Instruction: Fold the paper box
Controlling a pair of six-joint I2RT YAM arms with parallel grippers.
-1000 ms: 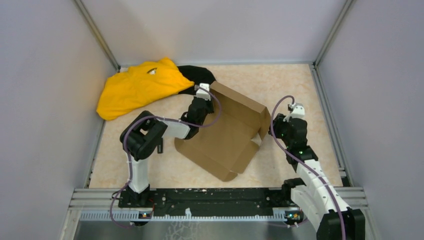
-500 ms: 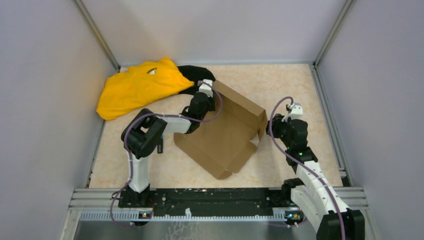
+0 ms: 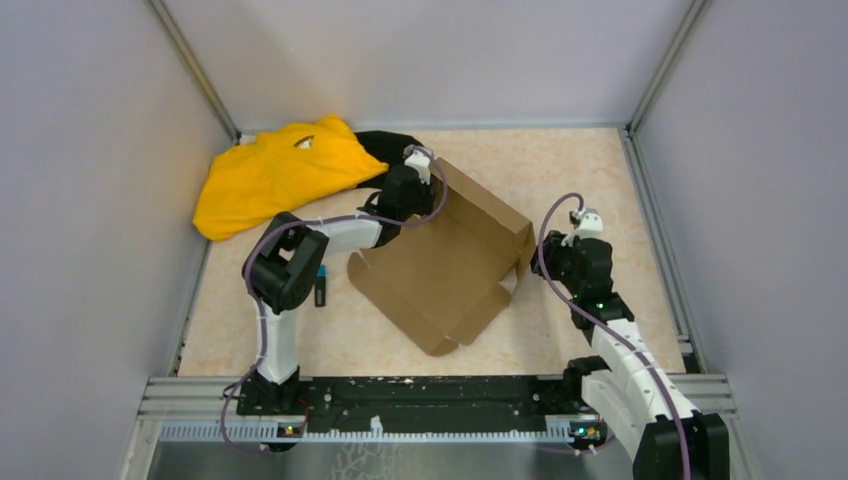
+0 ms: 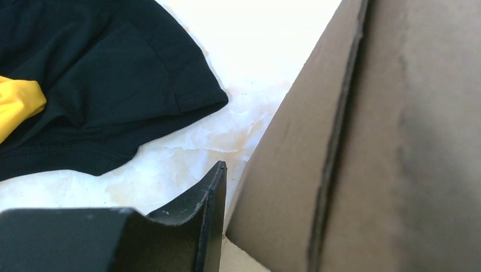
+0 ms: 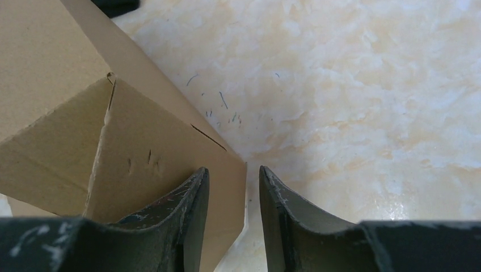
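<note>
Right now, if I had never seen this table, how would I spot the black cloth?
Start at the pale marbled tabletop and go to its far left corner, where a bright yellow cloth lies heaped. The black cloth pokes out at that heap's right edge, beyond the brown cardboard box. It is the only dark, soft fabric there.

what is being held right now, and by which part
The left end effector seems to pinch the paper box by its raised back wall. The right end effector holds nothing; it is open beside the box's corner.
</note>
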